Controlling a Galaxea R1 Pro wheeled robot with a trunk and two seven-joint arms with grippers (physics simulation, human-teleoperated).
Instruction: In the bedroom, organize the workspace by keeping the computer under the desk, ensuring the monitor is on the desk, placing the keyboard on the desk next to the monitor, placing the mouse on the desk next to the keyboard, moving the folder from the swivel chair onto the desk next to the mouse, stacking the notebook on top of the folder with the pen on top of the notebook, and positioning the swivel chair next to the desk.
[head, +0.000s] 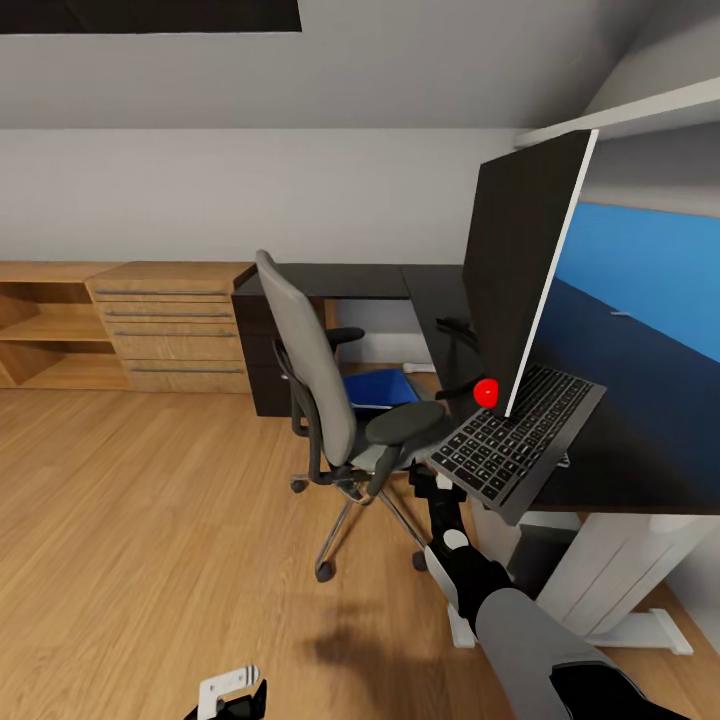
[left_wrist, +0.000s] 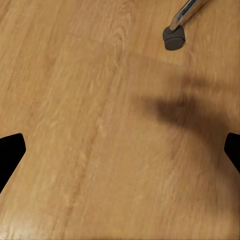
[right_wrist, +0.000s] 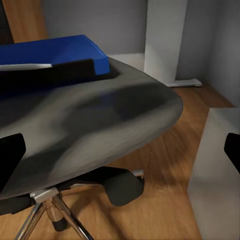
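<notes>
1. Two grippers you must keep in mind. The left gripper (head: 235, 692) hangs low over the wood floor (head: 150, 520), holding nothing; in the left wrist view the dark fingertips (left_wrist: 10, 152) stand at the two edges of the picture, so the jaws are wide. A caster (left_wrist: 174, 38) of the chair base is near.
2. Next comes the swivel chair (head: 320, 385), standing just beside the desk (head: 640, 470). It rolls on casters, so I think a push on the seat (right_wrist: 100, 125) will make it move away.
3. On the seat lies the folder (right_wrist: 55, 52), bright blue with a white page edge. It looks thick, light and rather stiff, probably smooth. I would take it by the free edge that is nearest to your gripper, not from above.
4. The right gripper (right_wrist: 120, 157) is close in front of the seat, below the desk edge. Its jaws are wide and hold nothing.
5. On the desk the keyboard (head: 515, 440) hangs partly over the front edge, and the monitor (head: 525, 270) is above it, tilted. Be careful with your right arm (head: 520, 620) below them.
</notes>
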